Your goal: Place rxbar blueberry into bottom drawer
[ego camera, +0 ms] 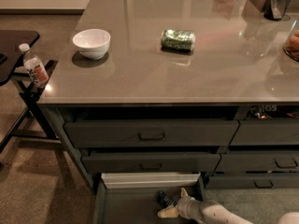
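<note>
The rxbar blueberry (164, 199), a small dark-blue bar with white markings, lies on the grey floor of the pulled-out bottom drawer (126, 206). My gripper (172, 202) reaches into the drawer from the lower right. Its pale fingers are spread, one on each side of the bar's near end, and it looks open around the bar. The white arm runs off the bottom right edge. The drawer's pale inner back edge (149, 178) shows just under the middle drawer front.
On the grey countertop (140, 73) lie a green can (178, 39) on its side and a white bowl (91, 43). Two shut drawer fronts with black handles (152, 136) sit above the open drawer. A water bottle (33, 66) stands on a black side stand at the left.
</note>
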Robot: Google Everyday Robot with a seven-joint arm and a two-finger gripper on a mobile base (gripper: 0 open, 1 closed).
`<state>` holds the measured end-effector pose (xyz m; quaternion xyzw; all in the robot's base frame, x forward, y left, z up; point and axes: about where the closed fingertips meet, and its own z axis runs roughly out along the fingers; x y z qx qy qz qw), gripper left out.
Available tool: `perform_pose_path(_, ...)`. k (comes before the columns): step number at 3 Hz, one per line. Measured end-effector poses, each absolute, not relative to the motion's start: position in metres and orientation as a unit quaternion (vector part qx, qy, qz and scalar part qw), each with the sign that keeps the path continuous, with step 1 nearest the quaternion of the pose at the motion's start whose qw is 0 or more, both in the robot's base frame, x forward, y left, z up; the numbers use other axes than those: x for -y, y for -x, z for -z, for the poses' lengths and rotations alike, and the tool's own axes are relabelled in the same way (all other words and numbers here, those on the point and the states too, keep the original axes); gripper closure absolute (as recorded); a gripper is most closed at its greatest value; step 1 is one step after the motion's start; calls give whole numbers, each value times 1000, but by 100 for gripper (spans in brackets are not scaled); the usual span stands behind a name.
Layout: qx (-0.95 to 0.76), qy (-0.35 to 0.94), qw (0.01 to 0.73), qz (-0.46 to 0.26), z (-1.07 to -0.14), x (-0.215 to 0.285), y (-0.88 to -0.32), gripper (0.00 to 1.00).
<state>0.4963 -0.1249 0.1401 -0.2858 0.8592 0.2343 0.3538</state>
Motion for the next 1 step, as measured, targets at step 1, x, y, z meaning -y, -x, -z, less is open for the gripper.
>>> perform_pose_path(1, -859, 286, 354, -234, -140, 125, -496, 0)
